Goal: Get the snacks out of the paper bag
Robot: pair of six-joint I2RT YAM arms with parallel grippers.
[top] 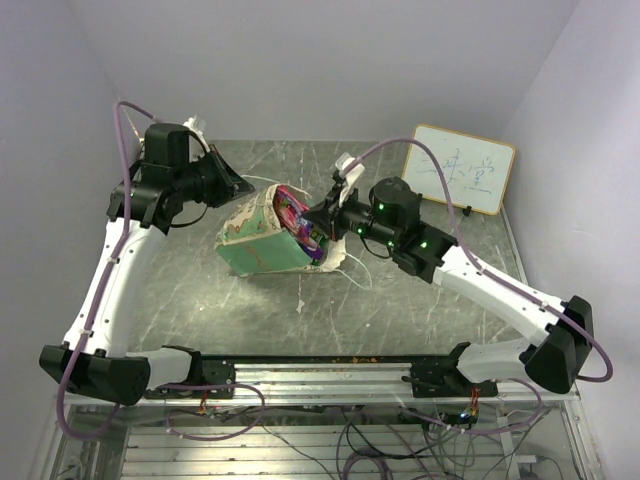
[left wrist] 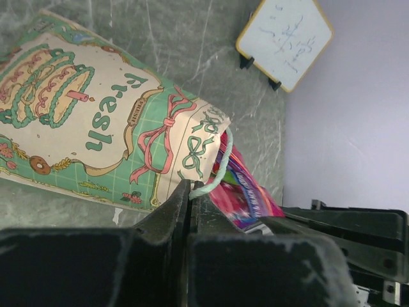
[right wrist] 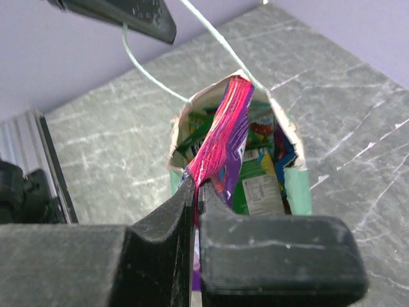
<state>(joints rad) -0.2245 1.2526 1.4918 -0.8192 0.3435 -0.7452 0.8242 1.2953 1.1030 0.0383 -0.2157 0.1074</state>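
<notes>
The left gripper pinches the string handle, steadying the paper bag lying ahead of its jaws. The right gripper clamps a pink-purple packet at the bag's mouth, probably to draw it out. Other snacks sit just beyond, inside.

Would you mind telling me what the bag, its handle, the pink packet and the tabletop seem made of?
The bag looks like matte printed paper, by its creases. Its handle seems thin twisted cord, perhaps paper or cotton. The pink packet looks like glossy plastic film, by its sheen. The tabletop is grey veined stone or laminate.
</notes>
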